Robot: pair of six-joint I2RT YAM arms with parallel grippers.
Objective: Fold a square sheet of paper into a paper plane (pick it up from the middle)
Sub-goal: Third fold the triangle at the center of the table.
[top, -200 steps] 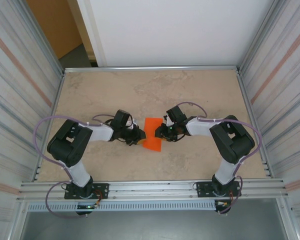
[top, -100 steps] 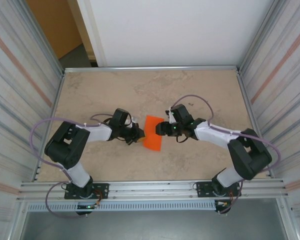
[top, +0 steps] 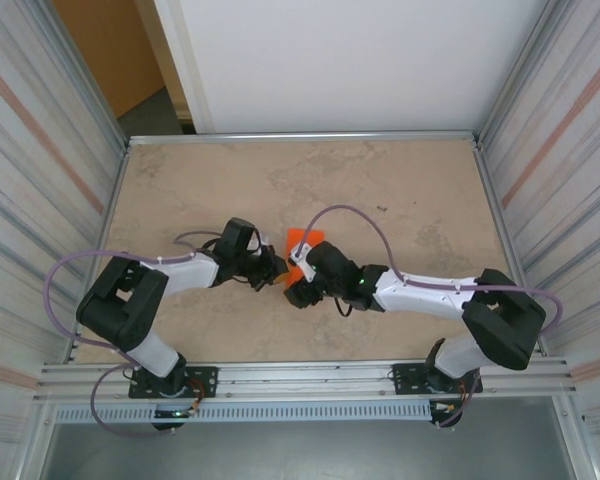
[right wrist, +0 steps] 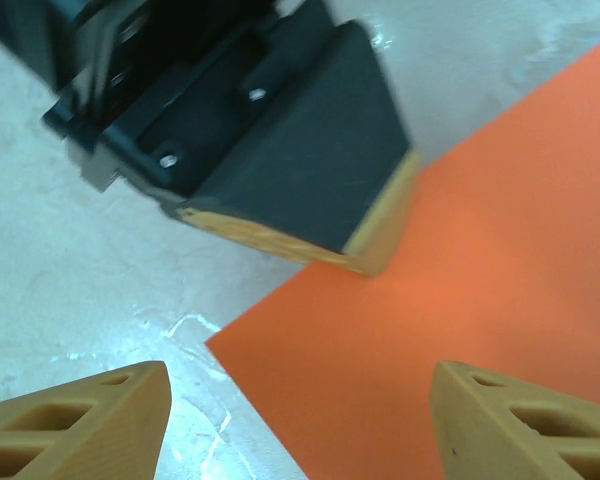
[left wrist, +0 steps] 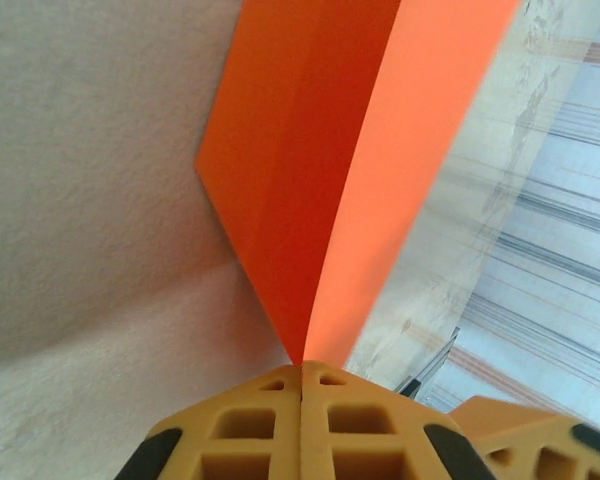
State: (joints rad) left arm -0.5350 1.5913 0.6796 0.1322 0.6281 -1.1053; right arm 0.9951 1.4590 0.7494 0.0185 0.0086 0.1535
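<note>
The orange square sheet of paper lies folded on the table between the two arms, and my right arm covers most of it. In the left wrist view the sheet rises in two layers that meet at a crease. My left gripper is shut on the sheet's edge, at the paper's left side. My right gripper stands open just above the sheet, near its corner, with nothing between its fingers. Seen from above, the right gripper is over the paper's near end.
The beige table is walled by metal rails and striped side panels. My left gripper's black and tan finger sits close ahead of the right gripper. The right arm stretches low across the table's near middle.
My right arm has swung left and nearer, over the paper, and its jaws have opened wider. The left gripper has closed further on the sheet's edge.
</note>
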